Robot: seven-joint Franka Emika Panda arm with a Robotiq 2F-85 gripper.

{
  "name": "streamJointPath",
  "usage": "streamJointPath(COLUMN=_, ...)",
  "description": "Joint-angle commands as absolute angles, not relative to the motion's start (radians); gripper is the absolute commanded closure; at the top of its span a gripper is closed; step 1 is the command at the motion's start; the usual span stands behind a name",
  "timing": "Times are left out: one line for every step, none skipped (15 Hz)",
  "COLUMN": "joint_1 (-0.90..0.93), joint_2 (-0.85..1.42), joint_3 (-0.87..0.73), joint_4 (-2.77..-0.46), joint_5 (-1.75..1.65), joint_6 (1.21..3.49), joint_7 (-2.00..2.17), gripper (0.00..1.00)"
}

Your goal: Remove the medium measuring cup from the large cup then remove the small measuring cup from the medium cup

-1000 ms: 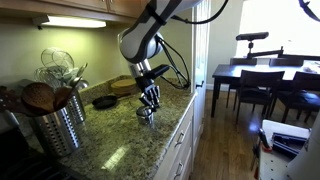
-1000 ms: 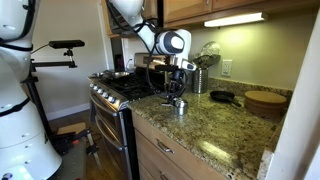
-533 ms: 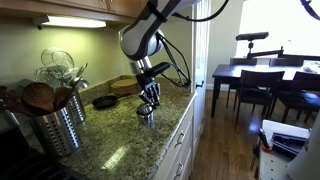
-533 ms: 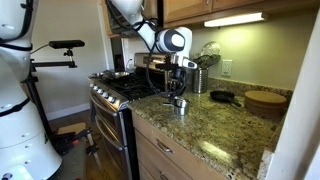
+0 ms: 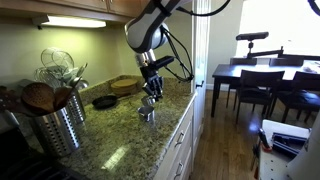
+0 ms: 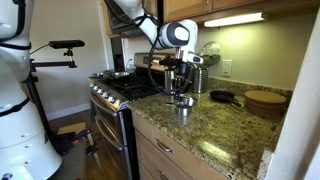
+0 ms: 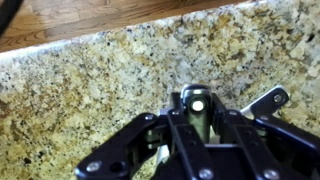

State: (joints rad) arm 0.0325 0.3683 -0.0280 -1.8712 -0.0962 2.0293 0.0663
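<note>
My gripper (image 5: 151, 93) (image 6: 183, 90) hangs just above the granite counter, near its front edge. In the wrist view its fingers (image 7: 196, 112) are shut on a shiny steel piece, the medium measuring cup (image 7: 196, 100), lifted a little. The large cup (image 5: 146, 113) (image 6: 181, 105) stays on the counter right below. Its flat handle (image 7: 268, 100) sticks out to the right in the wrist view. The small measuring cup cannot be told apart; it is hidden by the fingers.
A ribbed steel utensil holder (image 5: 55, 125) (image 6: 200, 78), a black skillet (image 5: 104, 101) (image 6: 222, 97) and a wooden bowl (image 5: 126, 85) (image 6: 265, 102) stand further back. A stove (image 6: 125, 88) borders the counter. The counter edge (image 5: 175, 120) is close to the cups.
The gripper has risen a little off the counter with the steel cup between its fingers. The cup on the counter has stayed in place.
</note>
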Motion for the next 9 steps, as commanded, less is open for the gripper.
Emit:
streamJointPath(joint_1=0.022, joint_2=0.316, joint_3=-0.041, joint_4=-1.908, joint_5=-0.102, joint_6=2.029, joint_7=0.105, gripper=0.88)
streamJointPath(joint_1=0.019, joint_2=0.318, joint_3=-0.043, joint_4=-1.907, joint_5=-0.098, joint_6=2.033, joint_7=0.109, gripper=0.88)
streamJointPath(joint_1=0.015, joint_2=0.319, joint_3=-0.045, joint_4=-1.908, joint_5=-0.094, joint_6=2.043, joint_7=0.116, gripper=0.88)
streamJointPath(joint_1=0.015, joint_2=0.320, joint_3=-0.050, joint_4=-1.909, joint_5=-0.101, joint_6=2.056, joint_7=0.131, gripper=0.88)
streamJointPath(joint_1=0.014, joint_2=0.320, joint_3=-0.054, joint_4=-1.909, joint_5=-0.100, joint_6=2.061, joint_7=0.140, gripper=0.88)
streamJointPath(joint_1=0.011, joint_2=0.322, joint_3=-0.057, joint_4=-1.909, joint_5=-0.097, joint_6=2.064, joint_7=0.145, gripper=0.88)
streamJointPath(joint_1=0.008, joint_2=0.323, joint_3=-0.060, joint_4=-1.909, joint_5=-0.095, joint_6=2.066, joint_7=0.152, gripper=0.88)
streamJointPath(joint_1=0.005, joint_2=0.327, joint_3=-0.062, joint_4=-1.909, joint_5=-0.094, joint_6=2.067, joint_7=0.159, gripper=0.88)
streamJointPath(joint_1=0.002, joint_2=0.329, joint_3=-0.065, joint_4=-1.909, joint_5=-0.092, joint_6=2.070, joint_7=0.165, gripper=0.88)
